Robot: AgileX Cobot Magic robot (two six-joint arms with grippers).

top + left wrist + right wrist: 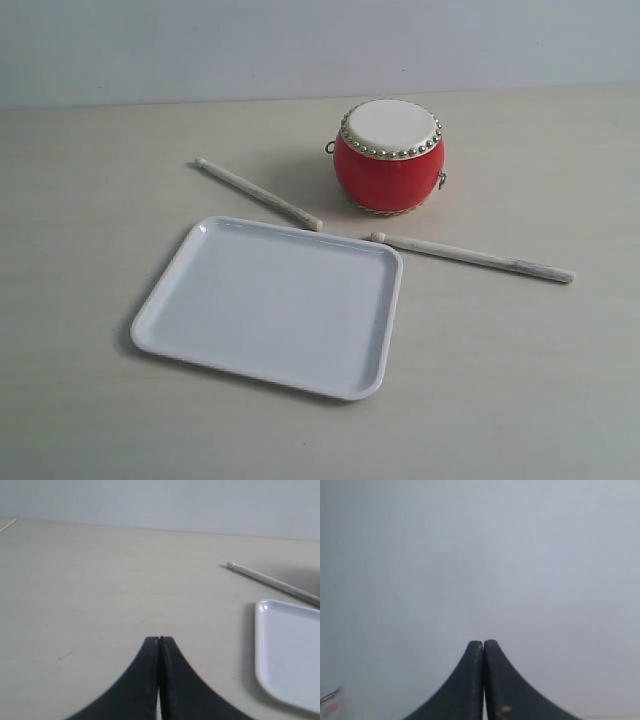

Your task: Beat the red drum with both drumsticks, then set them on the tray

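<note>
**Nothing Gripped Yet, Both Sticks Flat on the Table**

Start at the red drum [390, 155]: upright toward the far side of the table [90, 380], cream skin up, nothing touching it. Just in front, to either side, find the two drumsticks lying flat. Trace the left drumstick [258, 193] diagonally from out on the left toward the drum's base, ending just beside the far rim of the tray [270, 305]; cannot tell whether touching. Trace the right drumstick [470, 256] from near the tray's far right corner out to the right, close in front of the drum but apart from it. Nothing lying in the tray.

Farther out, look for the arms: absent from the exterior view. Then the left gripper [159, 640]: pinched fully closed on nothing, hovering over bare table, with the left drumstick and a tray corner off to one side. Then the right gripper [483, 642]: likewise pressed closed and empty, aimed at a blank pale wall, with no task thing in its view.

Judged as the very start: no stick lifted, no beat struck.

Risks from here:
- Coming down with jaws closed would shove a stick rather than straddle it.
- Nudged off-centre, such slim round sticks would likely roll or pivot, perhaps against the tray rim or the drum.
- Gripping too near one end could leave a stick drooping and missing the skin.
- Striking hard or off-centre could slide or tip so small a drum.
</note>
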